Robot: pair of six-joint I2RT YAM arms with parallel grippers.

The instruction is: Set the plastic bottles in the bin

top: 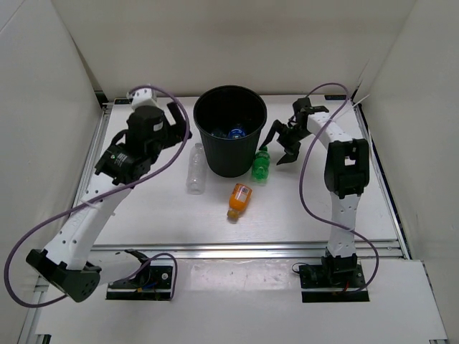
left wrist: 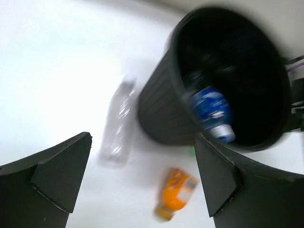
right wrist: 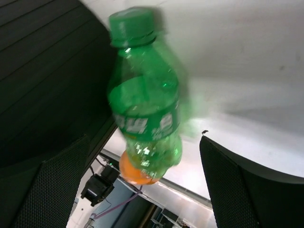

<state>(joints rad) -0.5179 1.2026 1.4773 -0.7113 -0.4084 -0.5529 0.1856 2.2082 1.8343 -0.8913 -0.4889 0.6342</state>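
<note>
Just beside the bin's (top: 229,163) right wall, touching it or nearly so, sits the green bottle (top: 261,166), the one the coming move most likely turns on. In the right wrist view the green bottle (right wrist: 145,109) fills the gap between the fingers, its long axis running up and down across the line that joins them, cap uppermost. Whether it stands or lies on the table (top: 323,208) I cannot tell for sure.

The right gripper (top: 278,148) is just to its right and by far the nearer, fingers spread wide and holding nothing, so closing should need only a short advance. The black wall (right wrist: 42,71) crowds one finger.

Further out, the orange bottle (top: 239,199) lies near the green one, and the plain clear bottle (top: 195,168) lies left of the bin. The left gripper (top: 178,118), also spread wide and empty, hangs above that side. A blue-labelled bottle (left wrist: 211,107) is already inside.
</note>
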